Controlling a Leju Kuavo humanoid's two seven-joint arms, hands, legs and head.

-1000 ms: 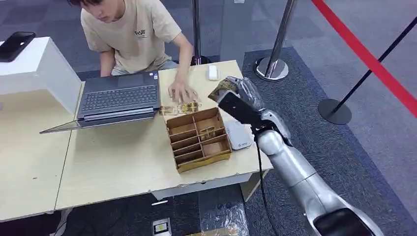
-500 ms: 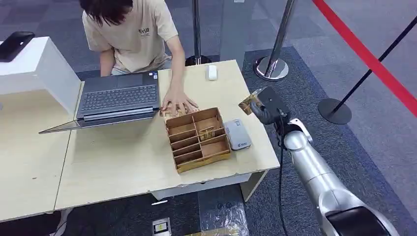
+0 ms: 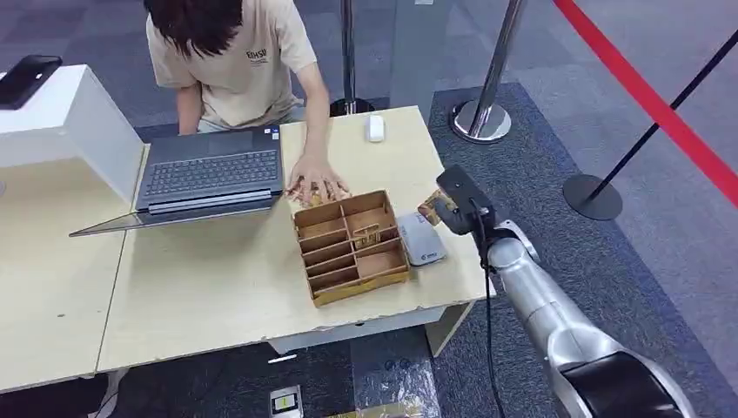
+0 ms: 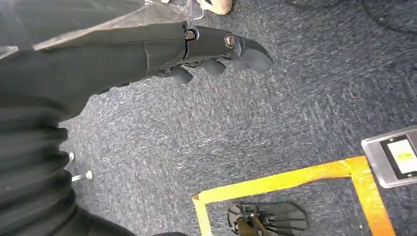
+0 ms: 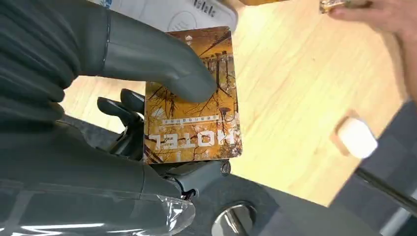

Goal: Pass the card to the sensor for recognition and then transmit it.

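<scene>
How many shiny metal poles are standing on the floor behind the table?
2: one pole behind the table beside the person, one pole off the table's far right corner. Others may be out of view.

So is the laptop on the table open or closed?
Open. The laptop lies with its lid raised, keyboard showing, on the table. Whether the screen is on cannot be told.

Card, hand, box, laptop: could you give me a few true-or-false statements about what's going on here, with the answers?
1. The right hand holds the card. True.
2. The card reads "BANK". False: it reads "HOTEL".
3. The card lies inside the box. False: it is held beside the grey sensor.
4. A person's hand rests on the table by the box. True.
5. The laptop is closed. False: it is open.
</scene>
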